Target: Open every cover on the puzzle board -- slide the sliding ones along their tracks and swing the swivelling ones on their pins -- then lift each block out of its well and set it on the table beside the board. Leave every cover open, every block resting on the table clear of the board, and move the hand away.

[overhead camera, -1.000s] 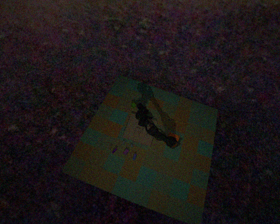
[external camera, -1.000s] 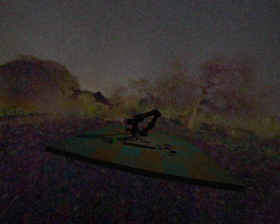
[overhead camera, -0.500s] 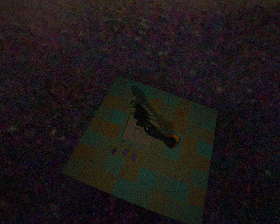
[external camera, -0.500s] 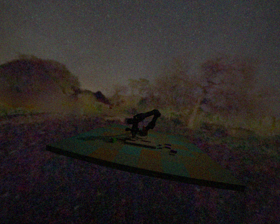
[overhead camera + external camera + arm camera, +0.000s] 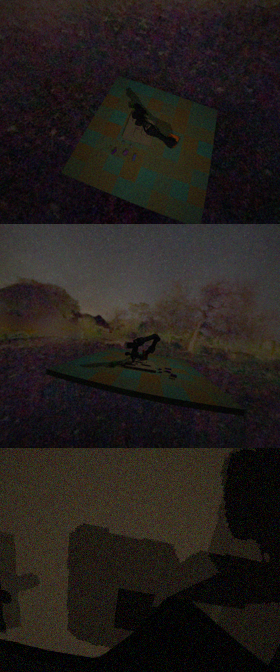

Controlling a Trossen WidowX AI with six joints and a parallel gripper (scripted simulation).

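Under a dim grey sky that pales near the horizon, dark, grainy purplish ground surrounds a table top (image 5: 177, 187) (image 5: 107, 378) patched in teal and orange, with what seem to be bare trees (image 5: 204, 310) and a rounded dark mass (image 5: 37, 296) behind.

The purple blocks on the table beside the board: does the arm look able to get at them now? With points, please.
Probably yes: the purple blocks (image 5: 125, 152) lie beside the board (image 5: 137, 135) (image 5: 150, 370), with nothing seen over them. The shut claw would need opening first.

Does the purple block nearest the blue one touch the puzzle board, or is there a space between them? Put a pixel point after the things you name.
Apart: the top view shows the table's surface between the purple block (image 5: 125, 152) and the board (image 5: 139, 137).
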